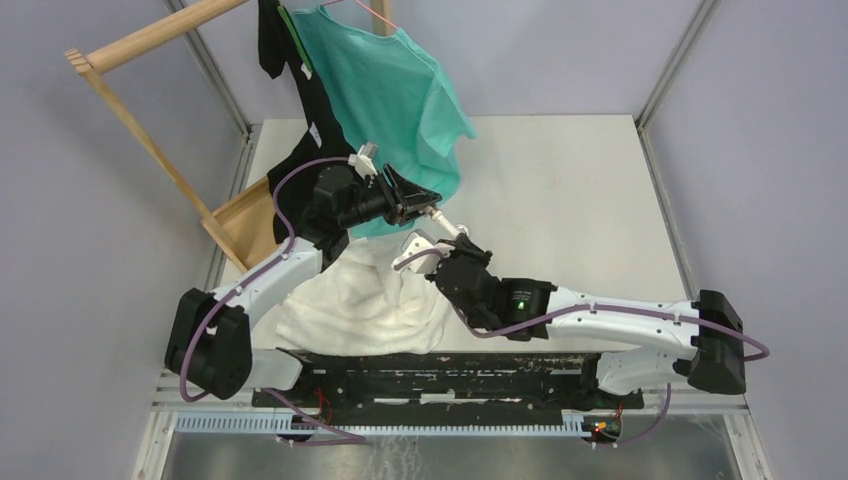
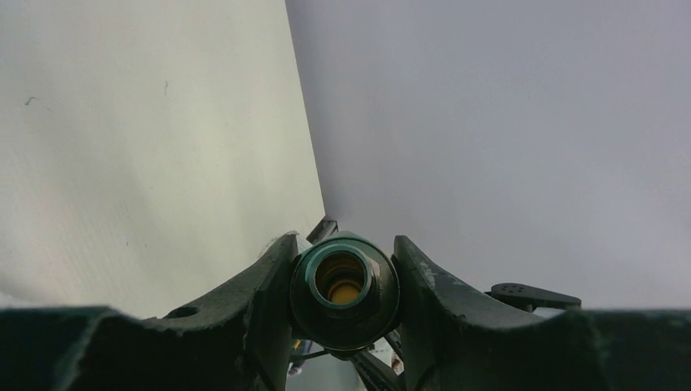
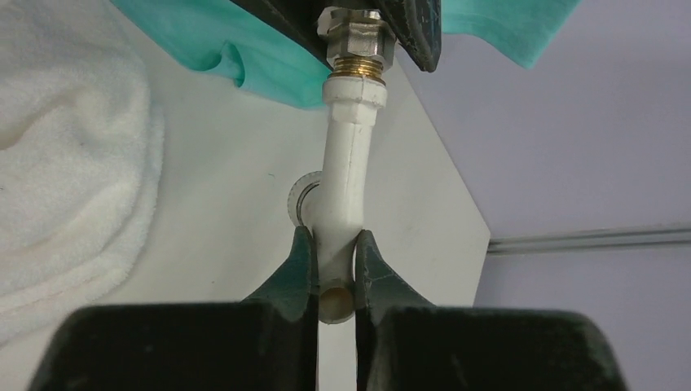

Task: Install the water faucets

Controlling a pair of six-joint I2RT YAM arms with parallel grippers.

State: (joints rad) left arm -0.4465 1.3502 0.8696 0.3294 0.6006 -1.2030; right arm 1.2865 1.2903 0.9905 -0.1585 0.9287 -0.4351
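The white plastic spout (image 3: 346, 171) is held level above the table between both grippers; in the top view it (image 1: 446, 222) spans the gap between them. My right gripper (image 3: 335, 273) (image 1: 458, 240) is shut on its open lower end. The silver and brass threaded fitting (image 3: 355, 37) sits on the spout's far end. My left gripper (image 2: 344, 285) (image 1: 428, 208) is shut on that fitting (image 2: 344, 289), which shows end-on with a hollow brass bore. No blue dot shows.
A teal T-shirt (image 1: 390, 90) and a black garment (image 1: 300, 170) hang from a wooden rack (image 1: 150, 130) behind the left arm. A white towel (image 1: 350, 300) lies under both arms. A small silver ring (image 3: 298, 199) sits on the side of the white spout.
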